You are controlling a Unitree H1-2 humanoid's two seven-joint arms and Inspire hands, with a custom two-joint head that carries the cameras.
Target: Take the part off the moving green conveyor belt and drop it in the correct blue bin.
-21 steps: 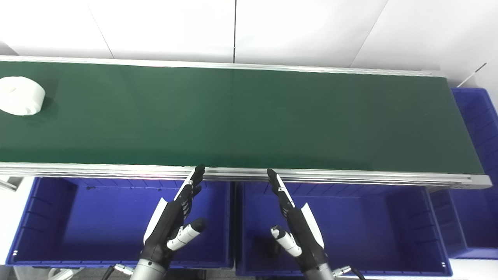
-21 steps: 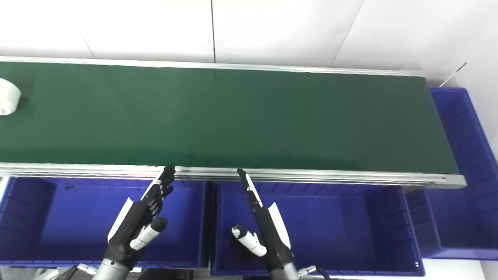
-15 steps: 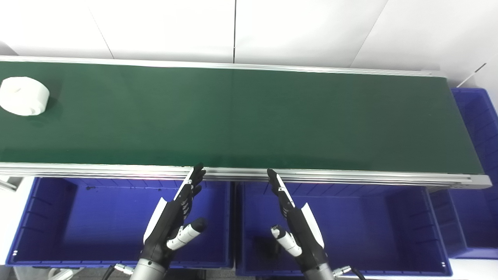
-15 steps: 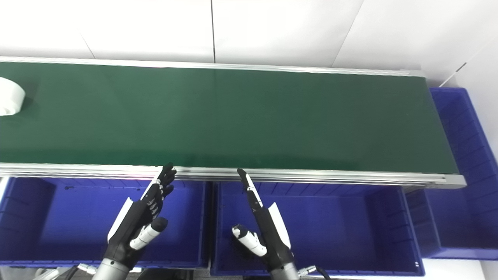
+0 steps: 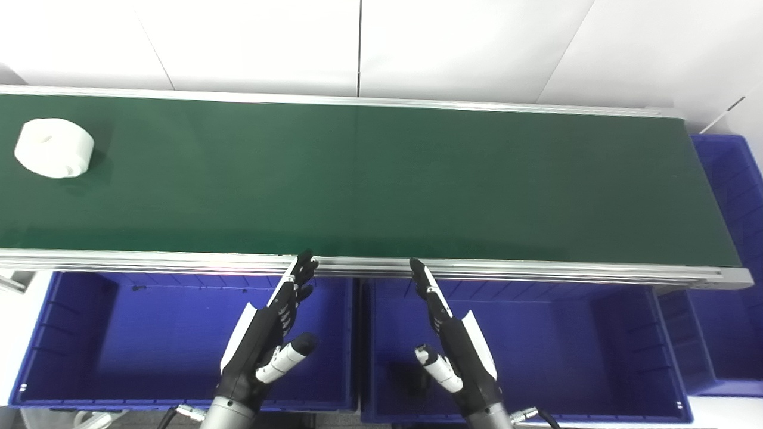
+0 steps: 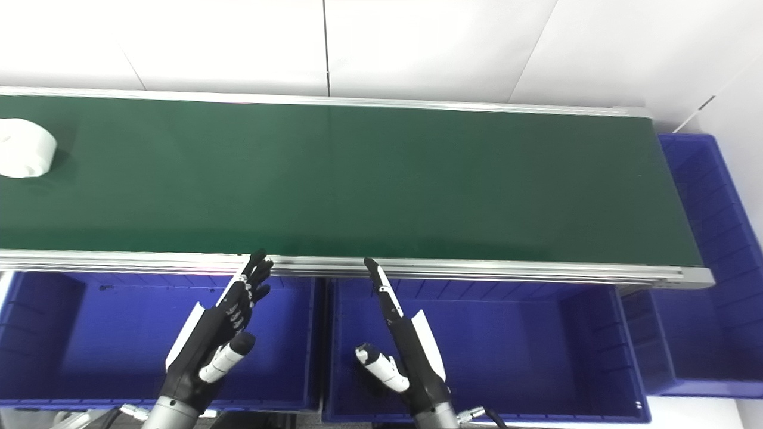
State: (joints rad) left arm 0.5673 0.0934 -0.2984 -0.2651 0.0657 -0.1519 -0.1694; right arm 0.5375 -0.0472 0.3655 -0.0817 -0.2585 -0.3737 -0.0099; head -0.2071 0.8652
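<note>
A white round part (image 5: 54, 148) with a hole in its top lies on the green conveyor belt (image 5: 381, 179) at the far left. My left hand (image 5: 268, 333) hovers open over the left blue bin (image 5: 71, 333), its fingertips near the belt's front rail. Over the middle blue bin (image 5: 566, 345) my right hand (image 5: 456, 348) is held open, fingers straight and thumb out. Both hands hold nothing and are far from the part.
An aluminium rail (image 5: 536, 271) runs along the belt's near edge above the bins. A third blue bin (image 5: 730, 190) stands at the belt's right end. A small dark object (image 5: 405, 375) lies in the middle bin. White wall panels stand behind the belt.
The white part has ridden the belt to the right. Both my hands have stayed still.
</note>
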